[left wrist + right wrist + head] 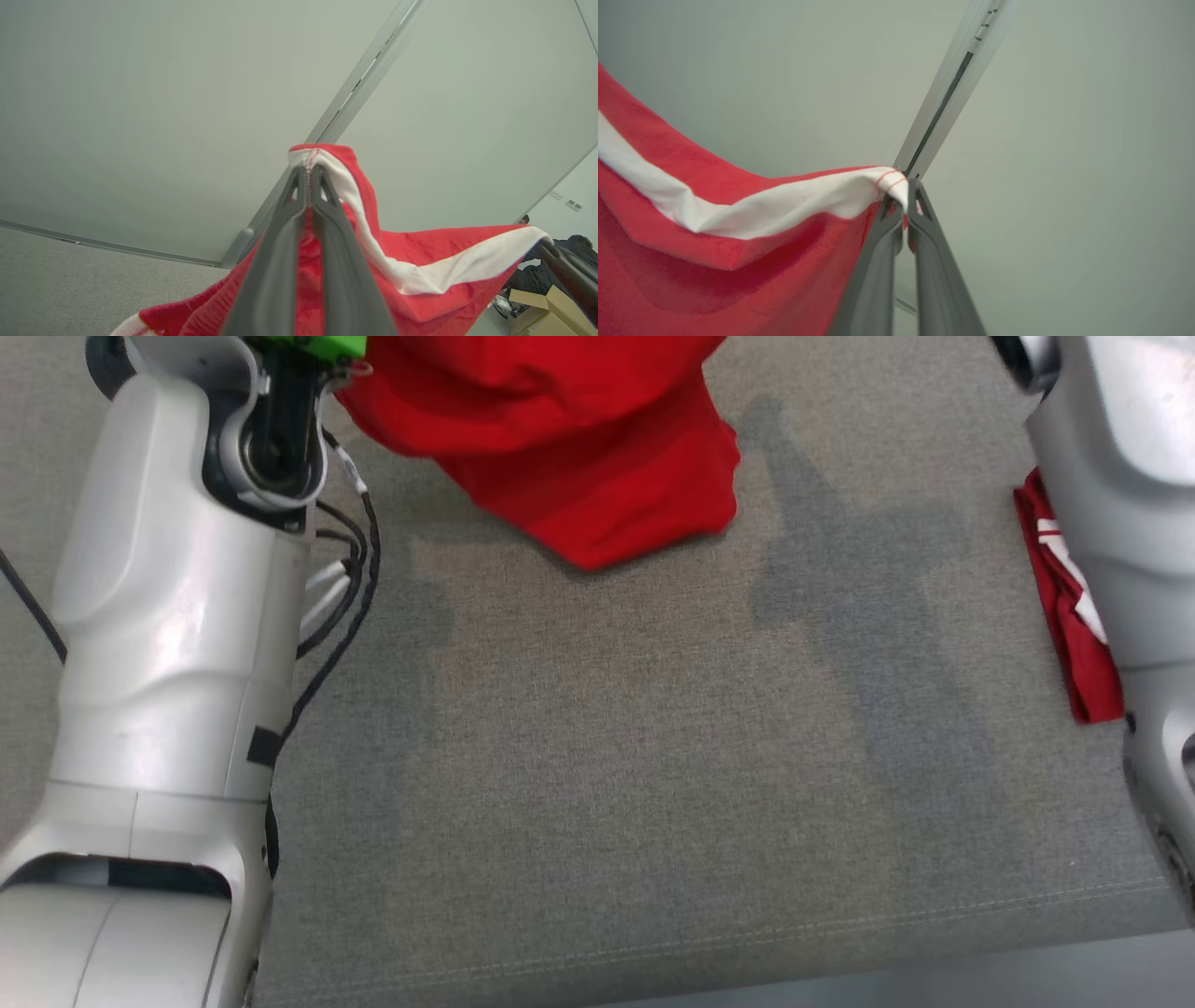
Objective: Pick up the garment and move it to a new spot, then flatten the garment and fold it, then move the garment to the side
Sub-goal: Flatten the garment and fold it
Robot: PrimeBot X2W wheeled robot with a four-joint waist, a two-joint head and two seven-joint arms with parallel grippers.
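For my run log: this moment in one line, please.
left gripper: shut on garment | right gripper: shut on garment | state: hanging between both

Bright, even, diffuse light — shadows soft-edged.
Faint shadows lie on the grey surface (840, 616) under the garment (597, 476) at 12 and toward 2 o'clock; the pale forearm (177, 635) at 9 carries sheen — wrist views blur near 6.

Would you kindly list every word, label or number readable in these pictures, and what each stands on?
No text can be read.
The red cloth garment with a white band bears no print where it shows.
Two small plates on the far wall in the left wrist view are too small to read.
The brown cardboard boxes show no legible marking.
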